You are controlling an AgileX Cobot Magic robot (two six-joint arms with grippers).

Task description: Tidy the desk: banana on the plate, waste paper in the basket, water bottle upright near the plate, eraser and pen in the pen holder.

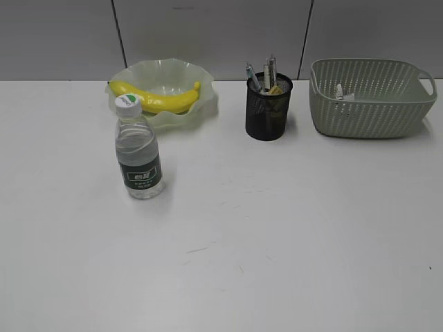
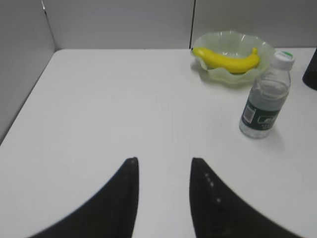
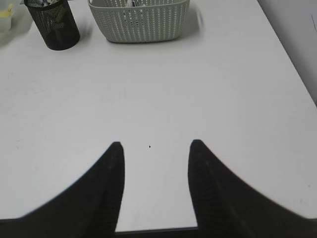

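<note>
Yellow banana lies in the plate; we see the water bottle upright just before that plate, pen holder and basket to its right. Our left gripper and right gripper hang parted, holding nothing.

Exterior view slants down at the desk; wrist views (low, forward-facing) share it
</note>
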